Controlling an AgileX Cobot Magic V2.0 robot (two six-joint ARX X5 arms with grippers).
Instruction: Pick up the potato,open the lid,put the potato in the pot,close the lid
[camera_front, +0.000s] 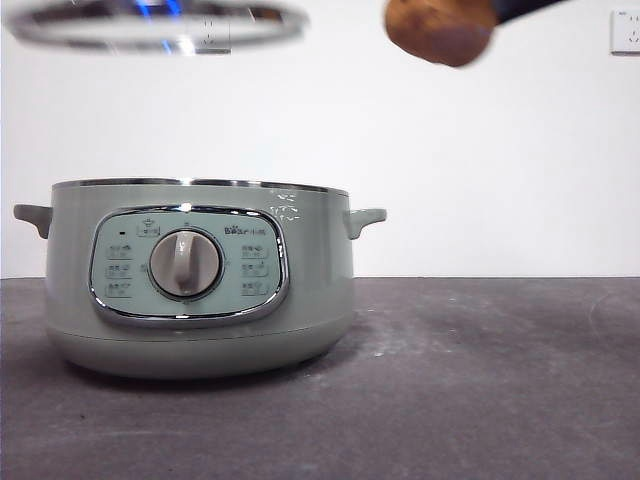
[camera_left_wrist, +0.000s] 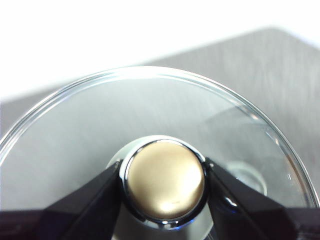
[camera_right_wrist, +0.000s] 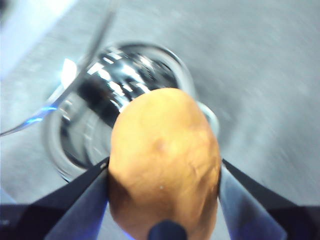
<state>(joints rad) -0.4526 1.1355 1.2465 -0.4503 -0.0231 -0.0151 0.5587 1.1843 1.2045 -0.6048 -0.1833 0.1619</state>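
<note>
Nearest to the low camera, the worktop (camera_front: 480, 380) lies dark and bare in front, and on it sits the pot (camera_front: 200, 280), panel and dial facing out, its mouth uncovered and its steel rim showing along the top.

Above it I hold the two things the task turns on. My left hand (camera_left_wrist: 165, 182) is clamped on the knob (camera_left_wrist: 165, 181) of the lid (camera_left_wrist: 150, 110), one jaw on each side of it, and the lid hangs high over the pot's left half, roughly level, clear of the rim by a wide gap. My right hand (camera_right_wrist: 164, 175) is clamped on the potato (camera_right_wrist: 165, 165), jaws pressing its two flanks. In the front view the potato (camera_front: 440, 30) is high up and off to the pot's right, past the right side handle, so it is not yet over the opening.

From my right wrist the shiny inside of the pot (camera_right_wrist: 125, 95) lies ahead of and below the potato, whose long axis points from my wrist toward the pot. So I judge the right hand must carry across toward the pot's middle before it lowers, while the left keeps the lid up and aside. The lid's edge (camera_right_wrist: 75, 85) crosses near that path; that is the thing to miss.
</note>
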